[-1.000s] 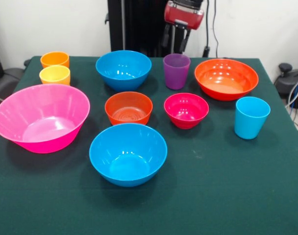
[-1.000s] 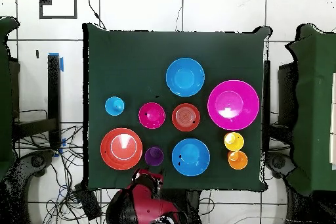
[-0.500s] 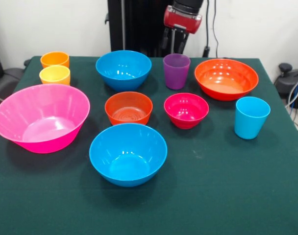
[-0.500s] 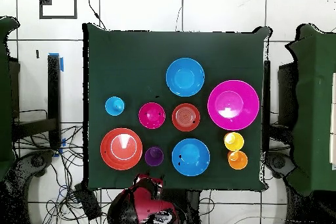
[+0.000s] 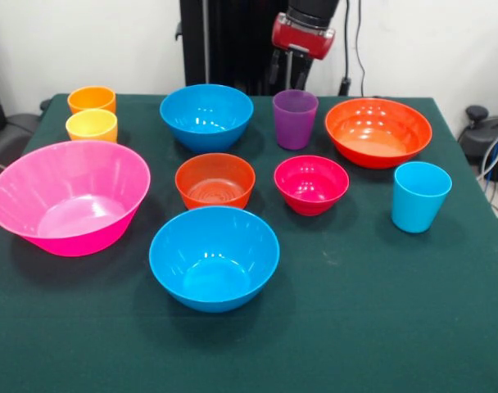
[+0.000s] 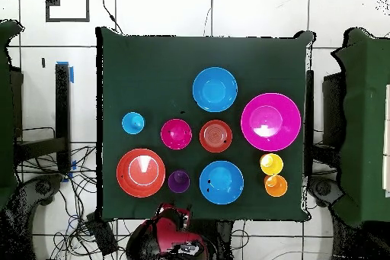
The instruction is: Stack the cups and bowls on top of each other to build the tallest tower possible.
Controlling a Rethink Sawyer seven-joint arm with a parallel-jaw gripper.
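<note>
Front view gives you the whole spread on the green table [image 5: 380, 327], nothing stacked yet, every piece standing upright and apart on the cloth. At the far left you have the orange cup [image 5: 92, 99] with the yellow cup [image 5: 92, 125] just in front of it, nearly touching. Below them sits the big pink bowl [image 5: 69, 196], standing flat on the table. Moving right, one blue bowl [image 5: 206, 115] stands at the back, the small orange bowl [image 5: 215, 180] in the middle row, and the second blue bowl [image 5: 214, 256] nearest the camera. Next you see the purple cup [image 5: 295, 119] at the back with the small magenta bowl [image 5: 311, 184] in front of it. Then comes the wide orange-red bowl [image 5: 378, 131], and the light blue cup [image 5: 420, 196] stands farthest right. The gripper [image 5: 290, 70] hangs off the table's back edge, just behind the purple cup, holding nothing; you can tell from the front view that it is spread open.
</note>
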